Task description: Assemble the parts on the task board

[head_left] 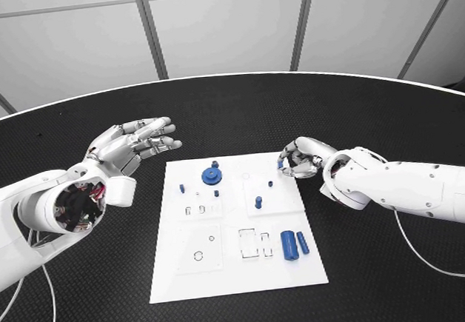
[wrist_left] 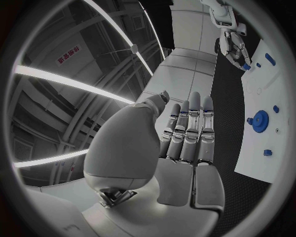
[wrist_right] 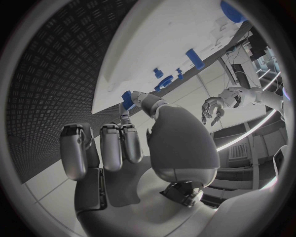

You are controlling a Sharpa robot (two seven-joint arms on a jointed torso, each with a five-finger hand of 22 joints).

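- Left robot hand: up in the air over the black surface, just off the top left corner of the task board. Fingers spread apart and a bit curled, holding nothing. Seen from behind in the left wrist view, fingers straight and side by side.
- Task board: a white plate flat in the middle of the surface, with small slots and outlines cut in it.
- Small blue peg: standing near the left side of the board.
- Blue gear: round, sitting near the top of the board, right of that peg. Also in the left wrist view.
- Tiny blue piece: just above the gear, close to the top edge.
- Another blue peg: near the middle of the board, below and right of the gear.
- Two long blue cylinders and: lying side by side in the lower right part of the board, close together.
- Right robot hand: at the top right corner of the board, fingers curled in. Pinching a small blue part at the fingertips, right over the board's edge. In the right wrist view, that same blue part sits squeezed between thumb and finger, with the other fingers curled in beside it.
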